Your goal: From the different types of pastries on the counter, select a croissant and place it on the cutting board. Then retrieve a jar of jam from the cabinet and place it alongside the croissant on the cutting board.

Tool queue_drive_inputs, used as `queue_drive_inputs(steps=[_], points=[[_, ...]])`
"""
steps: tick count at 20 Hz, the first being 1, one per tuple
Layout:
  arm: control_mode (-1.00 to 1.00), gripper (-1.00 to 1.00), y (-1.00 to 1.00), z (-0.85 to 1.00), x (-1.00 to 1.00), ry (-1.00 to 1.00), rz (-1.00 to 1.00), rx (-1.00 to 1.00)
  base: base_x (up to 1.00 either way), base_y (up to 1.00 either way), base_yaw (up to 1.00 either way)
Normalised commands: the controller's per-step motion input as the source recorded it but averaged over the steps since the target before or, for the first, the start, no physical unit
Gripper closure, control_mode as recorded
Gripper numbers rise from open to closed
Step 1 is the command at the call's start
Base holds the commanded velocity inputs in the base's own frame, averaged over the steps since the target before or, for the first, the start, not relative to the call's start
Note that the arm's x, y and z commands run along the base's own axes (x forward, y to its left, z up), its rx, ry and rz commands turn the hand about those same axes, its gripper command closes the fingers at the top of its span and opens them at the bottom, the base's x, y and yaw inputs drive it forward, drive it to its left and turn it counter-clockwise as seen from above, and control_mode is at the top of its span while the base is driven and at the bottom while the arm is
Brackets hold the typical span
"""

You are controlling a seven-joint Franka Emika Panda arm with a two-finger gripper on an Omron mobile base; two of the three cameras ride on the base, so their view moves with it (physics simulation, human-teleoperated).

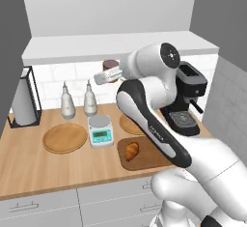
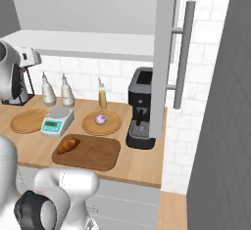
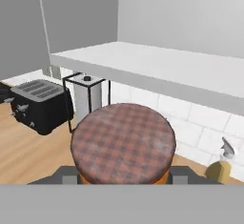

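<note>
The word FRANKA can be read on the arm. The jaws [image 3: 124, 179] hold the jar of jam [image 3: 124, 144] up high. Far below them, the croissant [image 1: 131, 150] lies on the cutting board [image 1: 154, 157].

White tiled wall [image 2: 206, 38], grey drawers [image 1: 43, 206]

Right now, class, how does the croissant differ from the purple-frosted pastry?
The croissant is golden-brown and crescent-shaped; the purple-frosted pastry is round, purple and white. The croissant lies on the dark rectangular cutting board; the frosted pastry sits on a lighter round wooden plate. The croissant looks larger. Both rest on the counter's wooden boards.
</note>
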Motion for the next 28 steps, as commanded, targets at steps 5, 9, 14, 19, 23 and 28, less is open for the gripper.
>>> queue_drive_inputs(steps=[5, 9, 14, 19, 23, 28], points=[[-1.0, 1.0, -0.51, -0.72, -0.84, 0.0, 0.0, 0.04, 0.0, 0.0, 0.0], [-1.0, 1.0, -0.61, -0.79, -0.53, 0.0, 0.03, 0.08, 0.0, 0.0, 0.0], [-1.0, 1.0, -0.59, -0.77, -0.36, 0.0, 0.06, 0.15, 0.0, 0.0, 0.0], [-1.0, 1.0, -0.37, -0.62, -0.13, 0.0, 0.08, 0.17, 0.0, 0.0, 0.0], [-1.0, 1.0, -0.01, -0.2, 0.0, 0.0, 0.02, 0.09, 0.0, 0.0, 0.0], [-1.0, 1.0, 0.04, -0.44, 0.0, 0.0, 0.05, 0.12, 0.0, 0.0, 0.0]])
